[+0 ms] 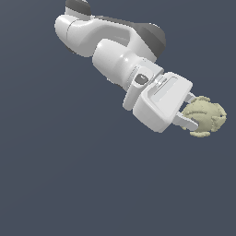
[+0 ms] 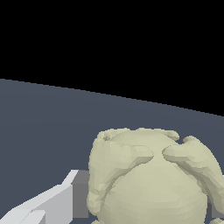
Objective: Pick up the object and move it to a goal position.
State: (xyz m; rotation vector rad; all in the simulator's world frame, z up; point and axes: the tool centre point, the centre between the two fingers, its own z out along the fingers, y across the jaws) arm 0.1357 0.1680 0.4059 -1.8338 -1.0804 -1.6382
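At the right of the exterior view, just above mid-height, the white gripper clamps the lumpy pale ball between its fingers, with the far finger seemingly against it, though mostly hidden, over the dark floor.

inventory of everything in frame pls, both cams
lumpy ball: 1, pale yellowish-beige, ridged surface; between the gripper fingers at the exterior view's right; fills the lower right of the wrist view.
ground surface: 1, flat dark slate blue, fills the background; no other items visible on it.
arm: 1, white with dark grey joints, reaches in from the exterior view's upper left.
gripper: 1, white body, fingers shut on the lumpy ball; one finger shows in the wrist view.
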